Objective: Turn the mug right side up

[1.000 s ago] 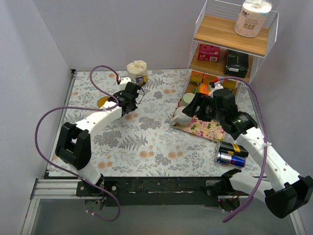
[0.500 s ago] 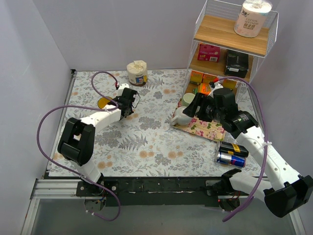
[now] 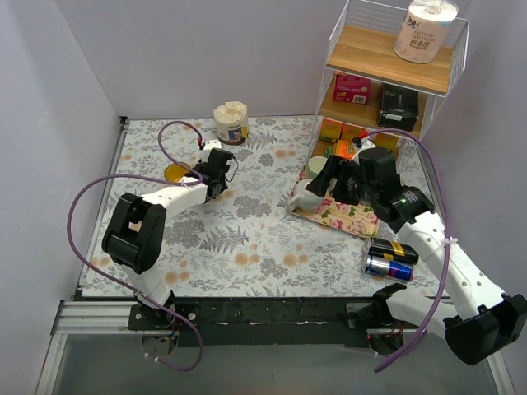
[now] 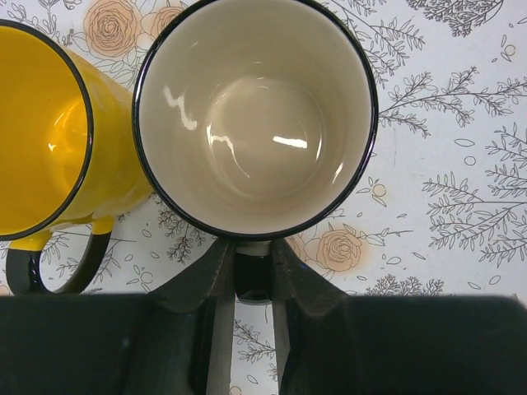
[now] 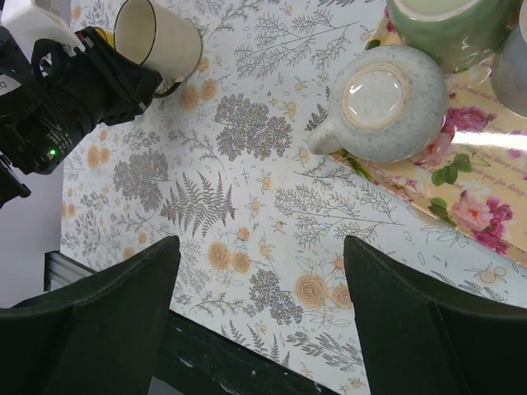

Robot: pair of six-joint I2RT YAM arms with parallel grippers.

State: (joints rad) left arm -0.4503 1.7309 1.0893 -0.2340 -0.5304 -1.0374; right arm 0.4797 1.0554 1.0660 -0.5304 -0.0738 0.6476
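Now, with the left gripper clamped on the upright cream mug by its handle, let go gently, sparing the yellow mug just leftward.

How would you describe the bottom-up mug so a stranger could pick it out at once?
Find the wire shelf unit at the far right of the table; a floral tray lies in front of it. On the tray's left corner stands a pale speckled mug, base ring facing up, while the green mug beside it shows its open mouth.
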